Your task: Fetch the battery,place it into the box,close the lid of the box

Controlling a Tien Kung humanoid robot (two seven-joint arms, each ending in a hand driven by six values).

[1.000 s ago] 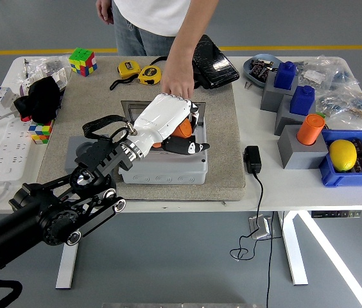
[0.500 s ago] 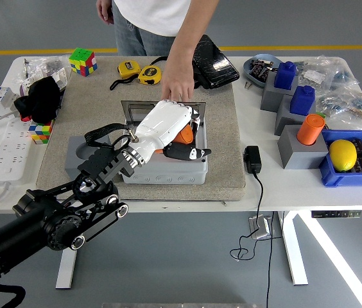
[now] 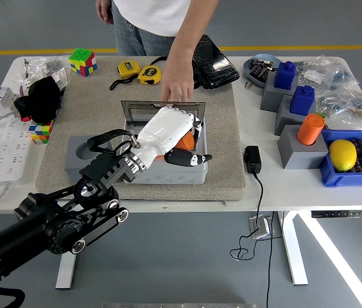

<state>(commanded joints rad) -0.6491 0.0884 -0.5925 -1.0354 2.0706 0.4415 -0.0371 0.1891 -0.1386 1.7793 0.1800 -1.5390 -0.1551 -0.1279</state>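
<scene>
A: Where is the battery (image 3: pixel 182 136)?
B: It is the orange piece inside the open grey box (image 3: pixel 168 168), on the beige mat (image 3: pixel 223 138). The robot's hand covers most of it, so I cannot tell which way its long axis runs.

A: What are the fingers doing?
B: The left hand (image 3: pixel 168 131), white-shelled, reaches into the box with its fingers (image 3: pixel 190 122) curled down around the orange battery and its black thumb sticking out to the right over the box. The grip looks closed on it.

A: And the lid?
B: The lid (image 3: pixel 162 109) stands up at the box's far edge. A person's hand (image 3: pixel 178 86) rests on its top rim.

A: Anything beside it?
B: A black adapter (image 3: pixel 253 159) lies right of the mat, and two yellow tape measures (image 3: pixel 139 71) behind it.
</scene>
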